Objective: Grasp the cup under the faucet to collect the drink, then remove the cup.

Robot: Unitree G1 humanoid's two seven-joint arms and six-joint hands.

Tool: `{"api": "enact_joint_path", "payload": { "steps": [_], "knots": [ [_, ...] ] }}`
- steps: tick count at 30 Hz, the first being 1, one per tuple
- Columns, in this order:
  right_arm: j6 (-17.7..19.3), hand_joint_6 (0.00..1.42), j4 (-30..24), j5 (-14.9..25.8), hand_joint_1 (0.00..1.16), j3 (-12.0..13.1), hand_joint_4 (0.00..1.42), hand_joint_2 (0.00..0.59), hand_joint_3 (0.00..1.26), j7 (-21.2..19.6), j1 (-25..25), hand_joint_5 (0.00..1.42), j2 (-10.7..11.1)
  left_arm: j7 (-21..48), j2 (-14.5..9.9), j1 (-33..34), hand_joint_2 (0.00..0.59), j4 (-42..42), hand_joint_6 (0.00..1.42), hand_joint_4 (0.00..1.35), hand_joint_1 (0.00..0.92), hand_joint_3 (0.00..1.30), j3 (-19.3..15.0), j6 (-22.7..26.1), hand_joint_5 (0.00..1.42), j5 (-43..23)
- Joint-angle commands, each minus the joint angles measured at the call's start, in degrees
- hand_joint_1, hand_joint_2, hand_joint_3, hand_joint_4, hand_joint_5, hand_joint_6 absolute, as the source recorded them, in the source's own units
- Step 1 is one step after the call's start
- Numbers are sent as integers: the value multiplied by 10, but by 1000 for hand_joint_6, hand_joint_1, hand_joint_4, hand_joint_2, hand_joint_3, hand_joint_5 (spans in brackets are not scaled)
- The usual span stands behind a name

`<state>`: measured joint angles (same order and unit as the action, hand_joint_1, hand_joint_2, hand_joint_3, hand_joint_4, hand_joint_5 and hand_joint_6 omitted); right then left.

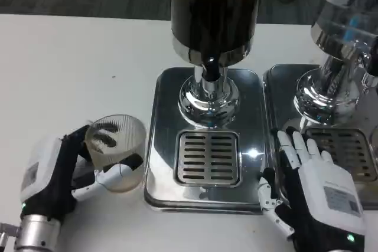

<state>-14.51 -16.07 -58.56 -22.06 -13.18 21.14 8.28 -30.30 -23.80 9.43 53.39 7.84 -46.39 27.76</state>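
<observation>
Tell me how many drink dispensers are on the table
2. One dispenser stands at center, its drip tray bare. A second dispenser stands at the right edge, partly cut off, so more may lie beyond the frame.

Bright, even overhead light; glare spots on the chrome drip tray (162, 146) at centre, soft blur upper right

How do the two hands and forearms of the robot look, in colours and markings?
The left hand and the right hand each have a white back plate carrying a pale printed label, black palm parts, and fingers in white and black. A small green light glows near each wrist. The left forearm is a silver cylinder.
</observation>
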Motion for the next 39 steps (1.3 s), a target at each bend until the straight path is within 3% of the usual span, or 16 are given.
{"api": "enact_joint_path", "payload": {
  "steps": [1, 21, 31, 39],
  "knots": [
    [-1, 17, 5, 4, 194, -1, 0, 586, 64, -6, -2, 0, -2, -32, -6, 6, 102, -17, 720, 625, 395, 538, -5, -26, 800, 7],
    [-4, 17, 8, 0, 203, 2, 0, 586, 56, -15, -4, 0, -9, -50, 4, 46, 83, -19, 762, 662, 461, 583, -1, -46, 829, 25],
    [-12, 0, -2, -8, 206, 3, 0, 586, 54, -24, 1, 0, -14, -35, 23, 98, 80, 4, 762, 662, 470, 584, 35, -48, 829, 49],
    [-25, 0, -21, -15, 206, 3, 0, 586, 54, -24, 14, 0, -15, -37, 51, 150, 72, 58, 780, 662, 477, 585, 79, -40, 829, 73]
  ]
}}
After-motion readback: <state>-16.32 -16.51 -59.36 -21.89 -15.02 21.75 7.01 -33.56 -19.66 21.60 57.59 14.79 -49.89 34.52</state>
